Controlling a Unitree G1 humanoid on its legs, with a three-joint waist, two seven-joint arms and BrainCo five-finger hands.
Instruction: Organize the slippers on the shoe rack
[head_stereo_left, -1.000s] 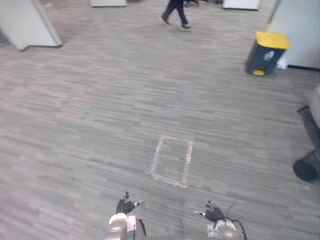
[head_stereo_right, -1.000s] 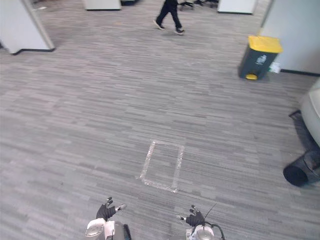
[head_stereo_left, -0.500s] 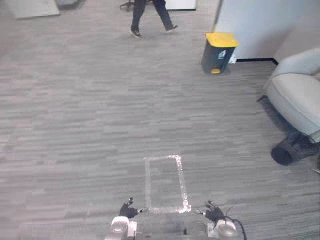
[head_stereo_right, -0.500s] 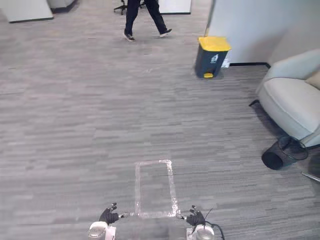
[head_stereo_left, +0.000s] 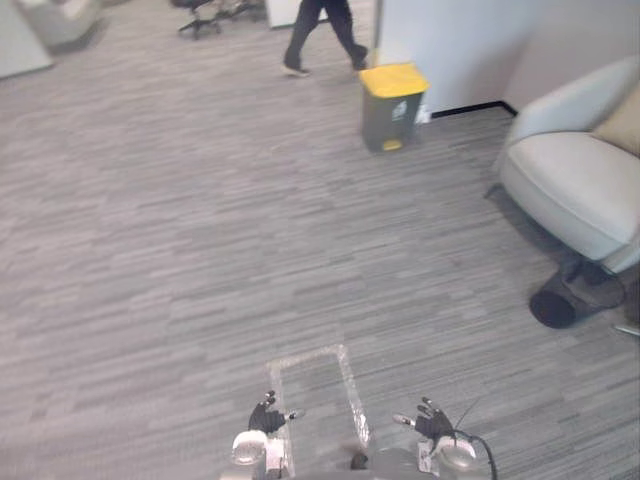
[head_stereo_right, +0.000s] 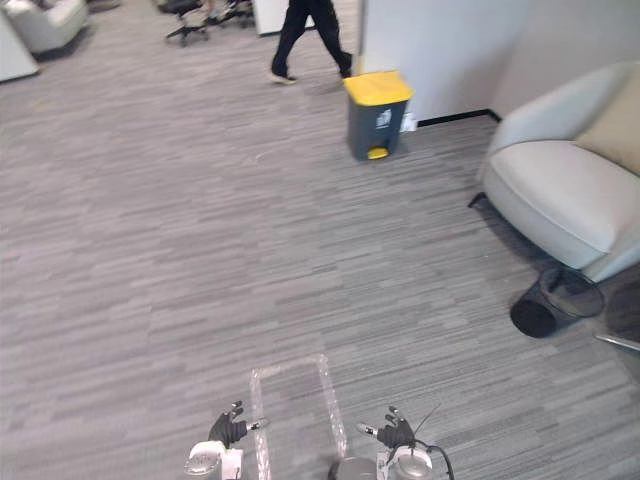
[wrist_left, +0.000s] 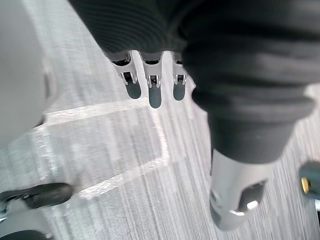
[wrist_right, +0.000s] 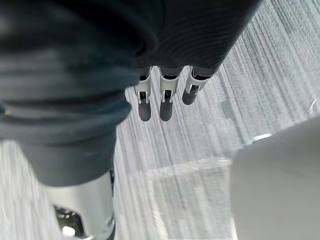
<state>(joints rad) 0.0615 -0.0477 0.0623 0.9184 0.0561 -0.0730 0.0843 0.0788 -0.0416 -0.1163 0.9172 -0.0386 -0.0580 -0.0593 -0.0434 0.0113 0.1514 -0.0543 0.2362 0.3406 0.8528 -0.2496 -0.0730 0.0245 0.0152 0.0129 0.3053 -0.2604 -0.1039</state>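
Low at 6 o'clock, flanking tape rectangle (head_stereo_left: 352, 392): left robot hand (head_stereo_left: 268, 417), right robot hand (head_stereo_left: 430, 424), fingers apart, empty. Step: probably seeking slippers, shoe rack. Next: walk, locate them.

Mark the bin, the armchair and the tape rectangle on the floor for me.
bin (head_stereo_right: 376, 122): right eye view, dark front under the yellow lid.
armchair (head_stereo_right: 553, 196): right eye view, seat cushion.
tape rectangle (head_stereo_right: 333, 402): right eye view, its right strip.
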